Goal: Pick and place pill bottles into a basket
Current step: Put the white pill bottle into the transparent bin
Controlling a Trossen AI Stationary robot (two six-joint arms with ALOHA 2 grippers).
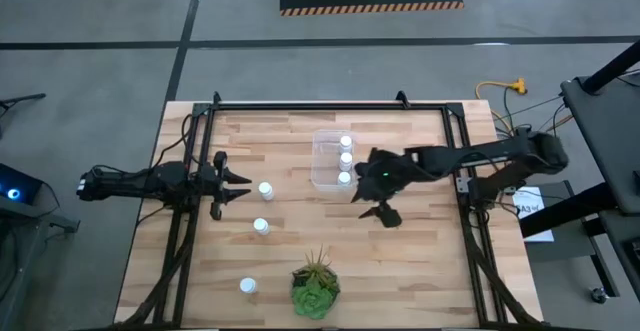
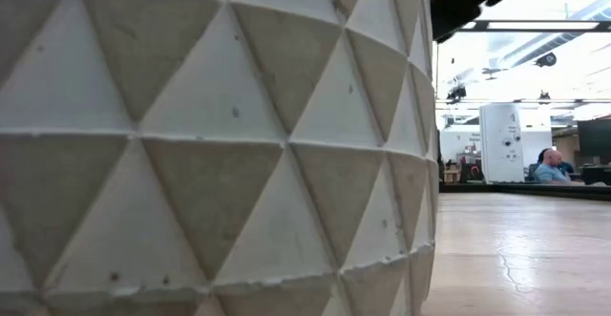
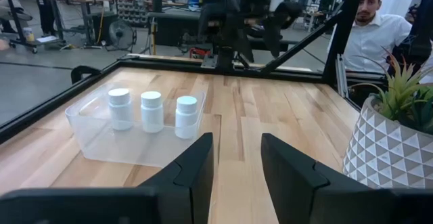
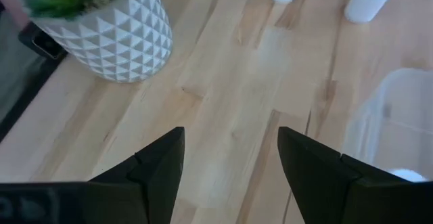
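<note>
The clear basket (image 1: pixel 322 161) stands at the middle of the table's far half, with three white pill bottles (image 1: pixel 346 158) upright in a row inside; they also show in the left wrist view (image 3: pixel 151 111). Three more bottles stand on the table (image 1: pixel 265 189), (image 1: pixel 261 226), (image 1: pixel 248 285). My right gripper (image 1: pixel 372 203) is open and empty just right of the basket's near corner; its wrist view (image 4: pixel 230 156) shows bare wood between the fingers and two bottles (image 4: pixel 369 1) beyond. My left gripper (image 1: pixel 240 181) is open and empty at the table's left, beside the nearest loose bottle, pointing at the basket (image 3: pixel 128 139).
A green spiky plant in a white faceted pot (image 1: pixel 315 287) stands at the table's near edge; the pot fills the low view (image 2: pixel 210 144). A black frame (image 1: pixel 330 105) runs round the table. A person (image 3: pixel 375 28) sits beyond the table's right side. Bare wood lies between plant and basket.
</note>
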